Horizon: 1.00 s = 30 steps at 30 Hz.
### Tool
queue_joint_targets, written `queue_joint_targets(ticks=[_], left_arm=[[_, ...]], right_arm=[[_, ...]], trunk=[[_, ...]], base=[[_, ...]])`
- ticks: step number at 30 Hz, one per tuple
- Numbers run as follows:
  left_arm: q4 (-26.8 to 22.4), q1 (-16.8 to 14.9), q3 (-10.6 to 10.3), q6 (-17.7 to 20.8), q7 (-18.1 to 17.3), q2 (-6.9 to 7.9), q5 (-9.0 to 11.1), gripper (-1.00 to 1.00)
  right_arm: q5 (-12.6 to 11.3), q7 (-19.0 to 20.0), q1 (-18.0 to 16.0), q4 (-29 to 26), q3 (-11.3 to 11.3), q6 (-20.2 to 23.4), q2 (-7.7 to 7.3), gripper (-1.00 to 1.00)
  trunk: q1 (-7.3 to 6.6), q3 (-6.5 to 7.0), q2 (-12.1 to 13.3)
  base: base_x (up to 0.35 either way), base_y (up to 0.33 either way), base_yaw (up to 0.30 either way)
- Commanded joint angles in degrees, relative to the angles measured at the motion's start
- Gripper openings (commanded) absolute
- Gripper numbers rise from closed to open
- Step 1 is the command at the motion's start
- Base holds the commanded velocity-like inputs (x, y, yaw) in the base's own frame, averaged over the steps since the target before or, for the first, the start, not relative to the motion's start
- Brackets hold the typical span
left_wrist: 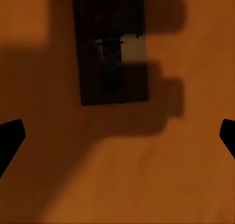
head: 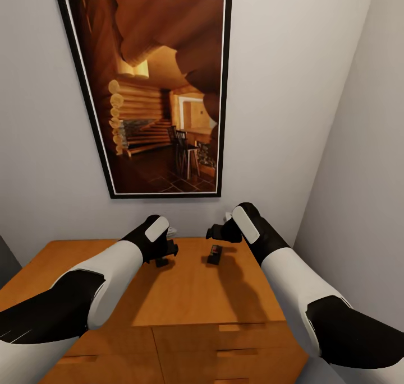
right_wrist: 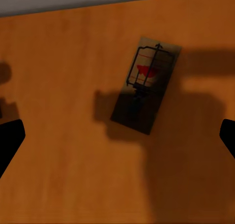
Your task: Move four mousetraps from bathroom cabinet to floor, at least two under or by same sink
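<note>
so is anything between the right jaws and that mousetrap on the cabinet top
Nothing visible does. The mousetrap lies flat on the bare cabinet top, with the open right gripper above it and only the arm's shadow across it.

I count one cabinet, orange-brown, flat top, with at least four drawer fronts visible at its near face. Mousetraps: two in head view, lying on cabinet top; one in left wrist view; one in right wrist view. Left-wrist trap is separate piece, so I count two. One framed picture on wall. Two arms, two grippers: left gripper, right gripper.
</note>
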Motion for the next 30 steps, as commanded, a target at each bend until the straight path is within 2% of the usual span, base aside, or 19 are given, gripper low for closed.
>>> queue_joint_targets(ticks=[1,30], left_arm=[[-0.1,0.0,-0.5,0.2,0.4,0.01,0.6,1.0],[-0.2,0.0,-0.5,0.2,0.4,0.05,0.6,1.0]], right_arm=[[-0.6,-0.6,0.0,0.0,0.2,0.1,-0.02,1.0],[-0.6,-0.6,0.0,0.0,0.2,0.1,-0.02,1.0]], trunk=[[0.24,-0.28,-0.5],[6.61,-5.48,-12.1]], base=[[0.0,0.0,0.0],[0.0,0.0,0.0]])
